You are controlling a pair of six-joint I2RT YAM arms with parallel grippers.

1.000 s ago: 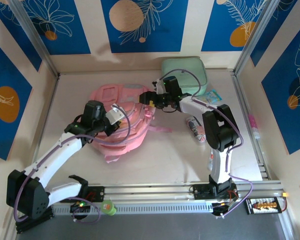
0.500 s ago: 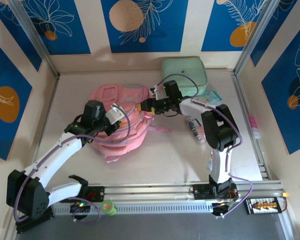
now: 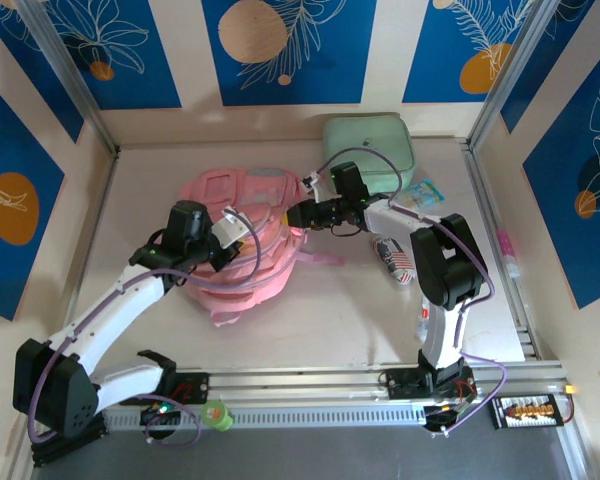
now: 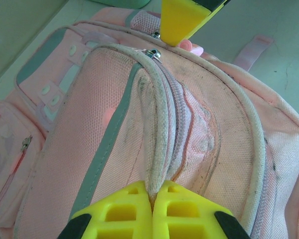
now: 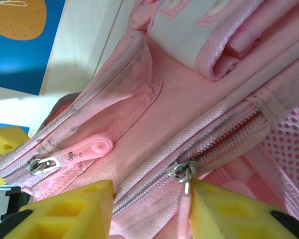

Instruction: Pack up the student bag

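The pink student bag (image 3: pixel 242 240) lies flat in the middle of the table. My left gripper (image 3: pixel 246 233) is shut on a raised piping seam (image 4: pixel 159 144) of the student bag (image 4: pixel 99 149), pinching it at the fingertips (image 4: pixel 153 191). My right gripper (image 3: pixel 299 214) is at the bag's top right edge. In the right wrist view its jaws (image 5: pixel 149 191) stand apart astride a zipper line on the student bag (image 5: pixel 154 107). The metal slider (image 5: pixel 182 170) and its pink pull tab (image 5: pixel 183 214) lie against the right finger. A second pink pull (image 5: pixel 87 149) lies to the left.
A mint-green zip case (image 3: pixel 370 146) sits at the back right. A can (image 3: pixel 392 256) and a small blue packet (image 3: pixel 425 192) lie right of the bag. A strap (image 3: pixel 325 259) trails from the bag toward the can.
My right gripper has moved sideways at the bag's top edge and its jaws have narrowed around the zipper pull. The left gripper has held still on the seam.
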